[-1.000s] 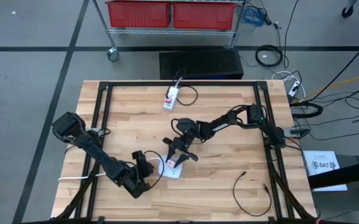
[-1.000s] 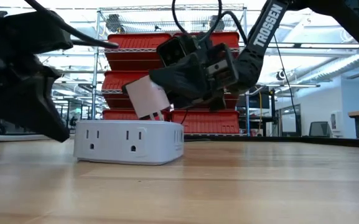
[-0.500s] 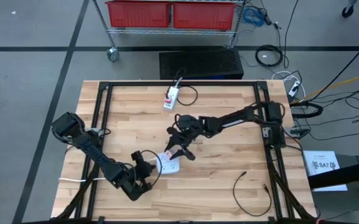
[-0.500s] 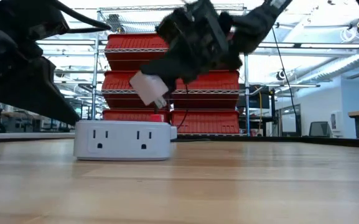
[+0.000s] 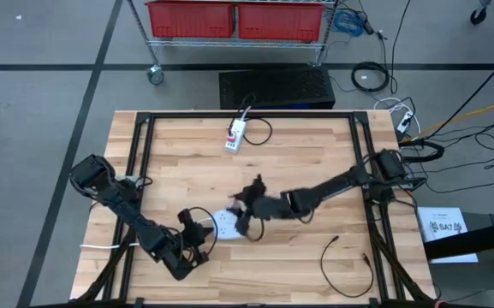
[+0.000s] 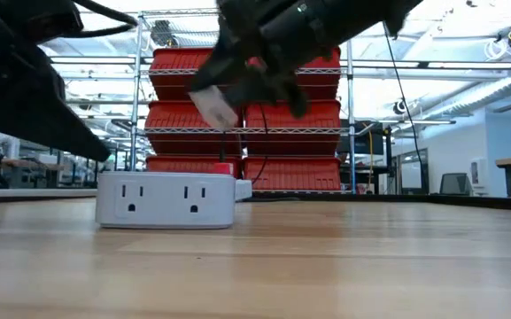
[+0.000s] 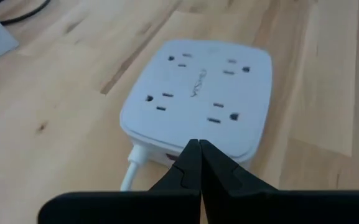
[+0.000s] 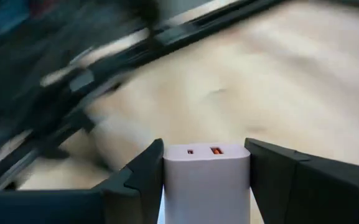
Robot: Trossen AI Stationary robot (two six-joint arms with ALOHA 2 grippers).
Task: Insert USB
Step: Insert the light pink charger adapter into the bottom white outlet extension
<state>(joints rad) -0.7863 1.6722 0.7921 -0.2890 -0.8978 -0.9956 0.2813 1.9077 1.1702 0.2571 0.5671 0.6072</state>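
A white power strip (image 5: 223, 224) (image 7: 198, 93) lies flat on the wooden table, its white cord (image 7: 132, 171) leaving from its left side. My right gripper (image 5: 248, 216) hovers above the strip's right end, shut on a white USB charger block (image 6: 212, 108) (image 8: 207, 180) with two ports on its face. My left gripper (image 7: 199, 152) is shut, low at the strip's side next to the cord. A loose black cable (image 5: 345, 257) lies at the near right. My right gripper pinches the charger block between its two fingers (image 8: 135, 180), one on each of two opposite side faces (image 8: 170, 177). The port face points back toward the wrist. The block is lifted clear of the strip and tilted. My left gripper's shut tips stand at the strip's side wall (image 7: 167, 155); I cannot tell whether they touch.
A second white adapter with a black cord (image 5: 235, 135) lies near the far edge. Black frame rails (image 5: 139, 171) run along the table's left and right sides. Bare wood (image 5: 315, 162) lies between the strip and the far right corner.
My right gripper has risen from the strip's right end and swung toward the far edge, rolling its wrist, with the charger block still held. The power strip, turned at an angle a second ago, now lies straighter and has slid a little toward the left.
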